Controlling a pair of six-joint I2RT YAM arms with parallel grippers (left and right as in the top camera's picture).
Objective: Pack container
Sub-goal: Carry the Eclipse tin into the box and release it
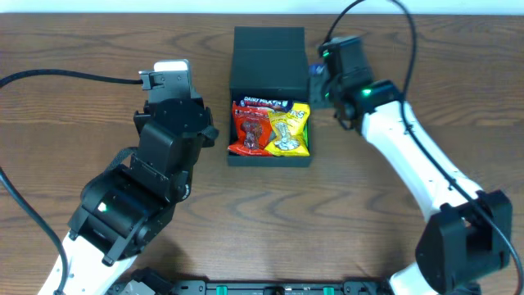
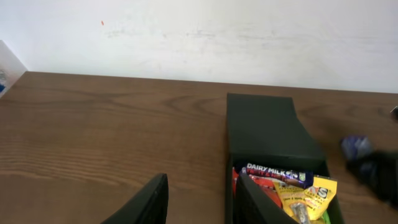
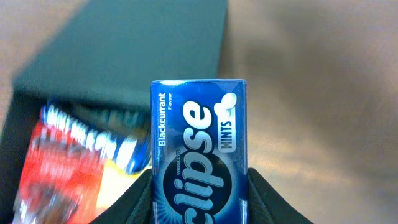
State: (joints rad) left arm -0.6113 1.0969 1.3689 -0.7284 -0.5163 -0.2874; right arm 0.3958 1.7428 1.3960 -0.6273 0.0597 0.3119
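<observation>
Now the box [image 1: 268, 65] sits open mid-counter, lid folded back, already crowded with a red packet [image 1: 250, 127] and a yellow packet [image 1: 288, 129]. The right hand [image 1: 318, 82] grips a mints tin [image 3: 199, 155] at the box's right rim. Released there, I judge the tin could clip the rim and fall onto the counter [image 1: 98, 49]. The left hand [image 2: 202, 202] waits left of the box, half-wide, empty.

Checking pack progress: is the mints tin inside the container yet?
No, the mints tin is gripped in the right end effector, raised over the rim of the container.
</observation>
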